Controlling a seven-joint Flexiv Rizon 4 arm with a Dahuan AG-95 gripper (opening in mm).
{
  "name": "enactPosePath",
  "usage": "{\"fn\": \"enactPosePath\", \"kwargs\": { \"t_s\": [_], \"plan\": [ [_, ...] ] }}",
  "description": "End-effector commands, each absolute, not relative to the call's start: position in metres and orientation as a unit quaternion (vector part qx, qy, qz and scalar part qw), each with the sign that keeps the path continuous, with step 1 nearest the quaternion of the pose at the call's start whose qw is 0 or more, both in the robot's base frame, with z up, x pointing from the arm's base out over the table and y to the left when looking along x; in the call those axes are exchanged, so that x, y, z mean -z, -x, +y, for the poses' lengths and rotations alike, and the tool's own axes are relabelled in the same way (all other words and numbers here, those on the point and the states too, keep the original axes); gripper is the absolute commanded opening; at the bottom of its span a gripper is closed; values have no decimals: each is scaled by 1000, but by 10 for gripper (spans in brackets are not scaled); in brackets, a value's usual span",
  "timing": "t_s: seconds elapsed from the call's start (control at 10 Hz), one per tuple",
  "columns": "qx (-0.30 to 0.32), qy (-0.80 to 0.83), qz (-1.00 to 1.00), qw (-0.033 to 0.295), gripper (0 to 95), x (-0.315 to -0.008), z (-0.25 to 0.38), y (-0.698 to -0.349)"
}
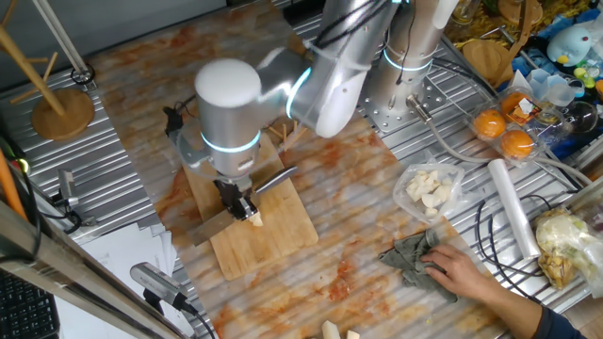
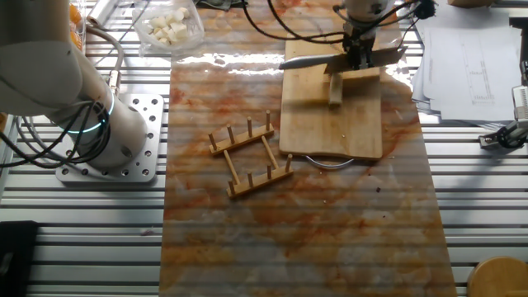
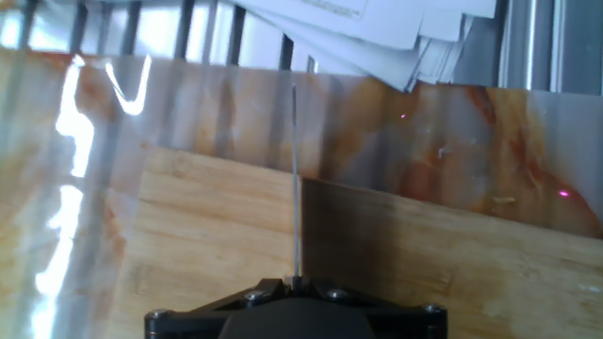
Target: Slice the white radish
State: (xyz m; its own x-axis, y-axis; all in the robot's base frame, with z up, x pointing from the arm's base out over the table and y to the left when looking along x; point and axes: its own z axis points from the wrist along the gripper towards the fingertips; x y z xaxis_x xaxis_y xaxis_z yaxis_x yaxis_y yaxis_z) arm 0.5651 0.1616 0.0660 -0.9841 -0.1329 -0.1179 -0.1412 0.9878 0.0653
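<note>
Underneath, marbled orange tabletop (image 2: 297, 223), wooden cutting board (image 2: 330, 124).

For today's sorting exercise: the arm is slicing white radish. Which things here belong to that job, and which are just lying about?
Part of the job:
radish
knife
cutting board
gripper

Just lying about:
wooden rack
oranges
grey cloth
papers
bag of whitish pieces

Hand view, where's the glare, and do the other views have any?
Hand view: bright white streaks on the glossy table at left, dark shadow right of the knife blade. The other fixed view: a glare band near the tub of white pieces. One fixed view: evenly lit.
</note>
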Motion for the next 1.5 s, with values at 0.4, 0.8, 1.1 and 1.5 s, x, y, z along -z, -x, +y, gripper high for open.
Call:
{"fn": "enactPosePath", "kwargs": {
  "t_s": [0.4, 0.8, 1.1, 1.5],
  "plan": [
    [-35, 40, 998, 30, 0, -85, 148, -571],
    [-39, 58, 997, 30, 0, -81, 131, -551],
    [-44, 55, 997, 31, 0, -80, 129, -548],
    [-45, 50, 997, 31, 0, -77, 134, -546]
  ]
}}
